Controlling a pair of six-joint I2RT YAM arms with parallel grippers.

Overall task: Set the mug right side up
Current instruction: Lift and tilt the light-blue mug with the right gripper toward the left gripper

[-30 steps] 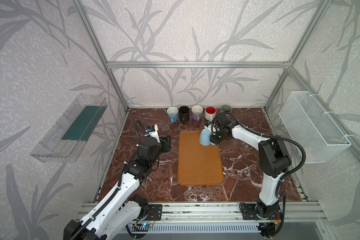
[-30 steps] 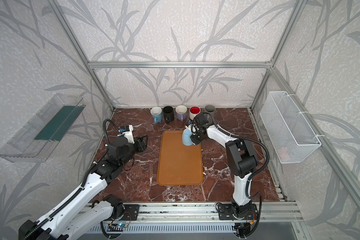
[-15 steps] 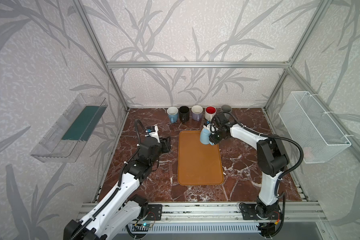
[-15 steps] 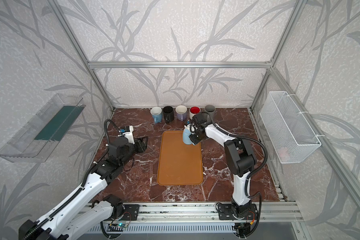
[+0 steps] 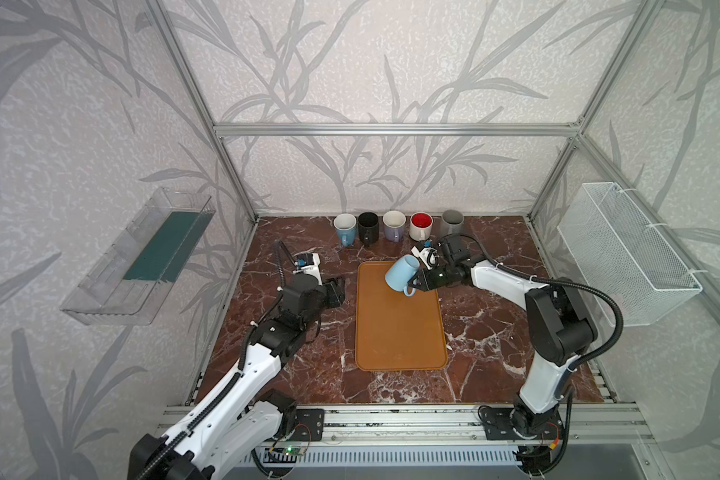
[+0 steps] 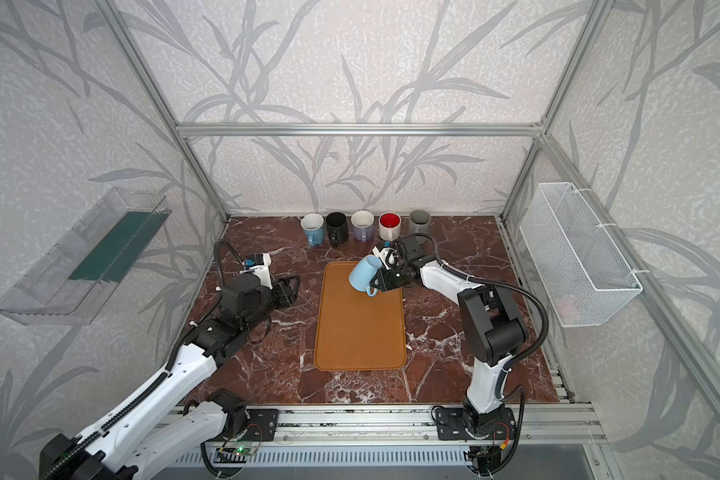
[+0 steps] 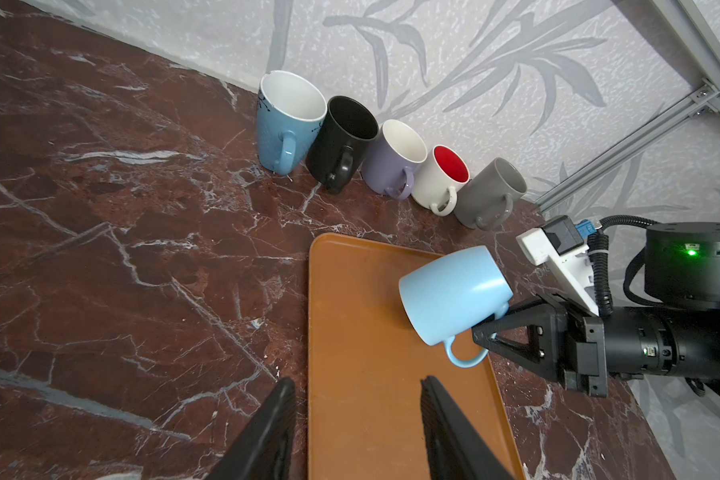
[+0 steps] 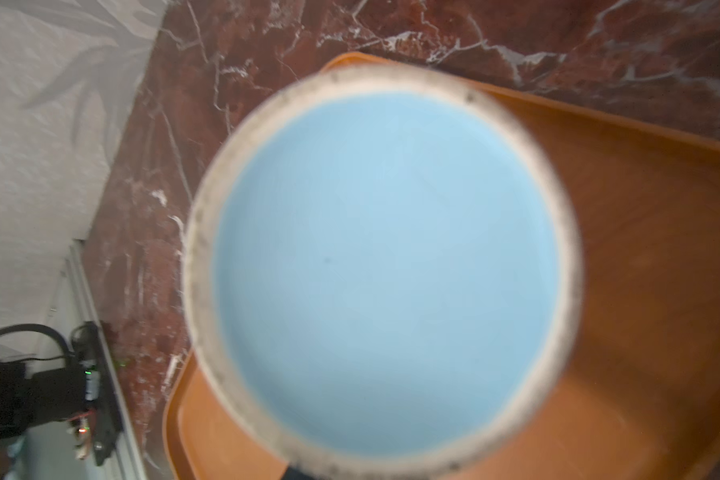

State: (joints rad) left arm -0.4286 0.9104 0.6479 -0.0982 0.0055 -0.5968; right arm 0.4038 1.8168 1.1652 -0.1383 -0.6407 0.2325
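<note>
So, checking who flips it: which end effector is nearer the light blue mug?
Right. The right end effector holds the light blue mug near its handle; the left end effector sits open beside the tray, not touching.

Grey leaf-patterned walls in a metal frame enclose a red marble floor, with a clear bin hung left and a wire basket right.
</note>
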